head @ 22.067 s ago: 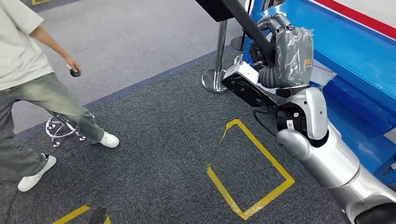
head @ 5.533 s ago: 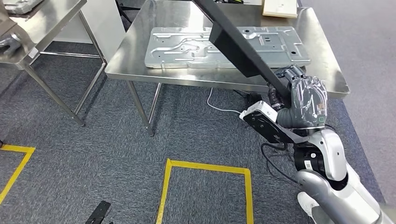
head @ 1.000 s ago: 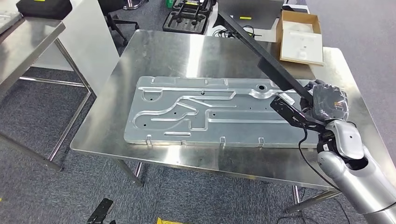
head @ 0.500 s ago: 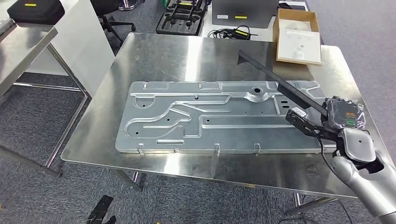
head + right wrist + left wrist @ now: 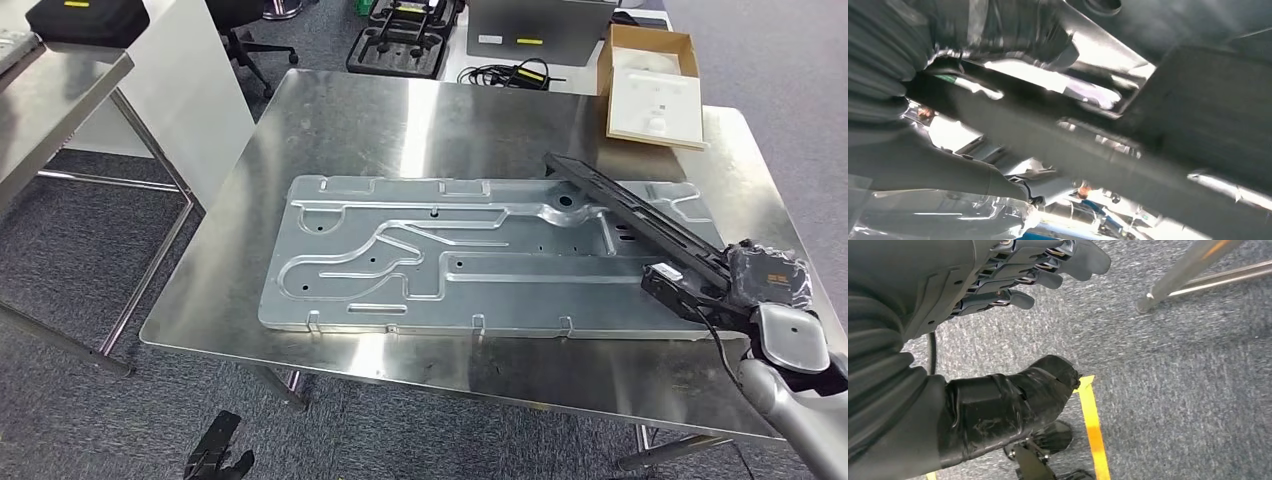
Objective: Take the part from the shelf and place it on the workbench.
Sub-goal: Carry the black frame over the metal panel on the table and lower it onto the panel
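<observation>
Lying low across the far right portion of the workbench (image 5: 330, 120): long black part (image 5: 630, 212), angled away from the right hand (image 5: 768, 275) toward the bench centre, its far end over the stamped metal panel (image 5: 420, 250). Whether resting on the panel or just above it: cannot tell. Near end gripped by the right hand, fingers closed around it, hand wrapped in clear plastic film. Same dark bar crossing the right wrist view (image 5: 1098, 150), blurred, above bright metal. Just beside the hand, on the panel side: black wrist camera bracket (image 5: 685, 290), cable trailing back along the silver forearm.

Beyond the part's far end, at the bench's back right corner: open cardboard box (image 5: 652, 85) holding a white insert. Behind the bench, on the floor: grey case (image 5: 540, 25), black cables, black moulded tray (image 5: 405, 40).

Hanging over grey carpet: left hand (image 5: 1013, 275), fingers spread and loosely curved, holding nothing. Near it: yellow floor tape (image 5: 1093, 430) and a metal table leg (image 5: 1178, 272).
</observation>
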